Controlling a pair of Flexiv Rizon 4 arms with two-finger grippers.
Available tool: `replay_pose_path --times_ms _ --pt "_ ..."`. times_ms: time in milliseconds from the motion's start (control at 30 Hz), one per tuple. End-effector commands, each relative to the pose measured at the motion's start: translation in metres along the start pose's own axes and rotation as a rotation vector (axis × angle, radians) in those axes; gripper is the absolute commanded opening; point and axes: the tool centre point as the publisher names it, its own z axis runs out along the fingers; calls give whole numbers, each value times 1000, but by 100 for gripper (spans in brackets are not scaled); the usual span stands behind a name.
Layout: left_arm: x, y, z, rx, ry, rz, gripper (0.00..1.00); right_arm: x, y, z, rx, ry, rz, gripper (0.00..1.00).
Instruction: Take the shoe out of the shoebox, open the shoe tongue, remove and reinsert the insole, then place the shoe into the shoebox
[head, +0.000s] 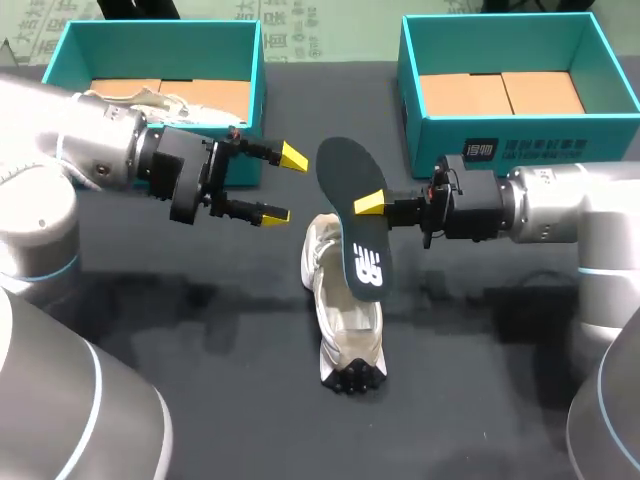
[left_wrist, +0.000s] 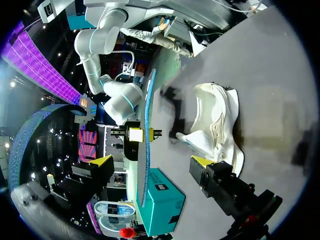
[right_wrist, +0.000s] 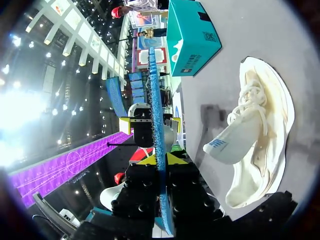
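Note:
A white shoe (head: 345, 300) lies on the dark table, its tongue (right_wrist: 227, 142) pulled up. Above it my right gripper (head: 370, 203) is shut on a dark insole (head: 345, 175) with a white logo, held flat. In the right wrist view the insole (right_wrist: 156, 100) runs edge-on out from between the gripper's (right_wrist: 160, 159) yellow tips, with the shoe (right_wrist: 260, 145) beside it. My left gripper (head: 283, 186) stands open just left of the insole, touching nothing. In the left wrist view the insole (left_wrist: 147, 130) is ahead of that gripper (left_wrist: 152, 162), between its spread fingers, and the shoe (left_wrist: 215, 125) lies to one side.
Two teal shoeboxes stand at the back: the left box (head: 255, 110) holds another white shoe (head: 130, 98), the right box (head: 520, 130) shows brown cardboard inside. The right box (left_wrist: 160, 202) and the left box (right_wrist: 192, 35) also appear in the wrist views.

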Motion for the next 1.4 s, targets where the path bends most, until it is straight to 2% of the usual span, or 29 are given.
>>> replay_pose_path --times_ms 33,300,367,433,500,567,600,800,1100,1233,1333,1400 --pt "4 -6 13 -52 -77 -1 100 -3 -3 5 -16 8 -6 0" --pt "-3 -9 24 -156 -104 37 100 -4 -7 13 -58 -12 29 0" --pt "-3 -11 27 -160 -105 41 100 -5 -8 13 -70 -11 34 0" --pt "-3 -10 31 -177 -106 47 93 -5 -8 14 -78 -10 33 0" --pt "-3 -8 33 -179 -109 43 82 -3 -9 14 -80 -7 30 0" --pt "-3 -6 35 -181 -110 43 78 -3 -10 14 -82 -7 26 0" --pt "-3 -4 36 -183 -114 40 72 -2 -10 15 -83 -6 23 0" --pt "-5 -1 43 -184 -117 47 51 -4 -12 18 -79 11 16 0" --pt "-5 3 52 -190 -125 64 41 -5 -13 23 -65 21 20 0" --pt "-4 3 56 -189 -128 67 34 -5 -13 25 -61 22 24 0" --pt "-4 2 57 -186 -127 71 33 -5 -13 26 -60 23 25 0" --pt "-3 3 58 -186 -128 74 27 -5 -13 27 -60 23 24 0"
